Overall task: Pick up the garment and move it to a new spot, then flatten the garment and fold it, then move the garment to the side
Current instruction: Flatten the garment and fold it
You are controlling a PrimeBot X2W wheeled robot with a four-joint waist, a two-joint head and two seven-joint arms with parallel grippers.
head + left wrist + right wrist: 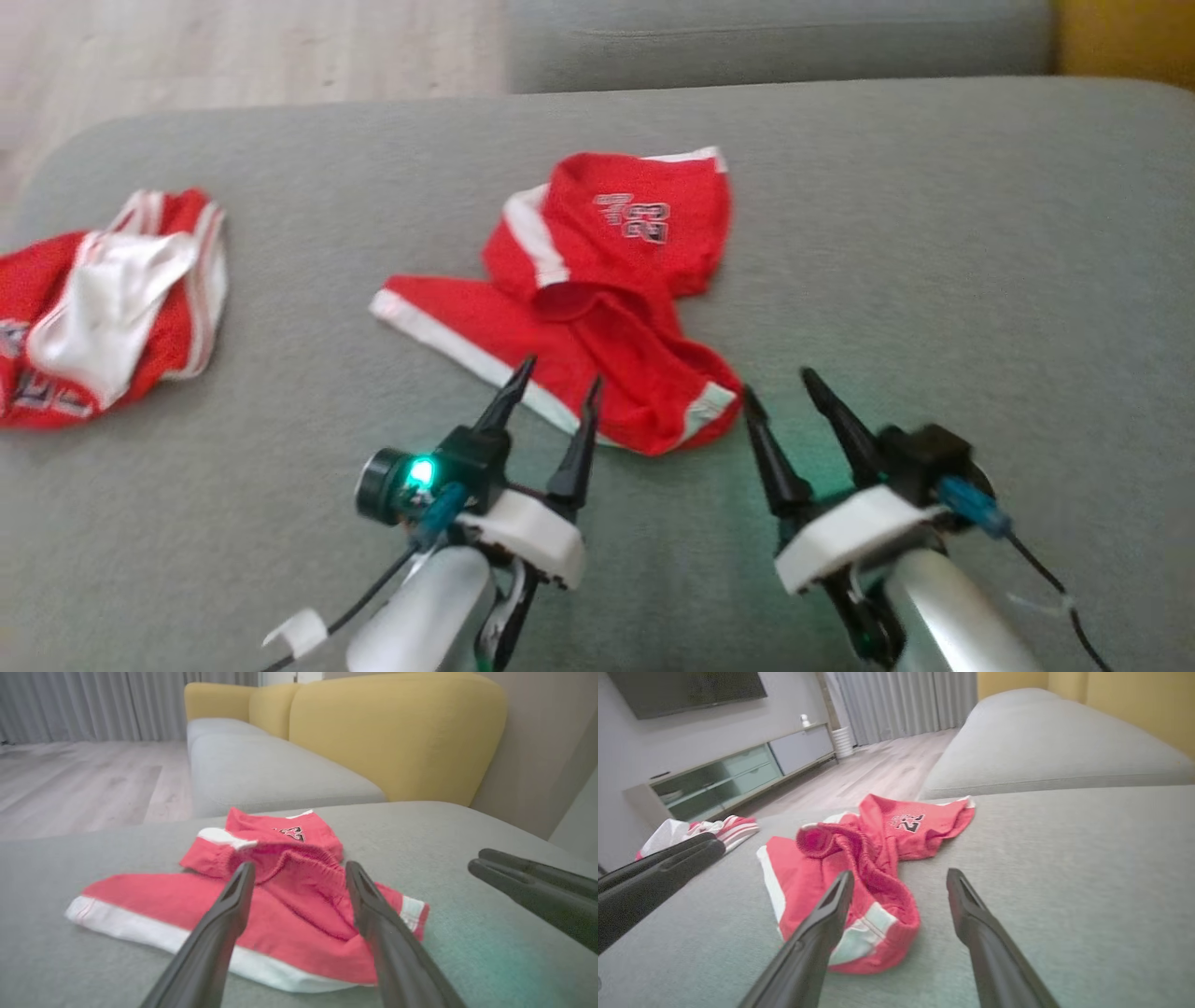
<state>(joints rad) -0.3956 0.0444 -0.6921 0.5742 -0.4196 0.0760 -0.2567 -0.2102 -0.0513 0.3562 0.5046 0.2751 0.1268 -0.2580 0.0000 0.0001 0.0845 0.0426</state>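
Both my grippers are empty. The left gripper has its fingers apart, with the tips over the near white-trimmed edge of the garment. The right gripper is spread just as wide and sits just beside the garment's near corner, at about 3 o'clock from my left one. The garment, a pair of red shorts, lies near the middle of the grey sofa seat, at 12 o'clock from my grippers. I cannot tell whether this spot is the new one. The rest of the job looks undone to me: nothing is flattened, folded or set aside. The shorts are rumpled. One leg with a printed number points toward 12 o'clock, and the other runs out toward 9 o'clock with a white band along its hem. The gathered waistband bunches up in a ridge between the legs and curls down to a white-patched corner at 5 o'clock. A second red-and-white garment lies well apart at 9 o'clock, near the seat's edge.
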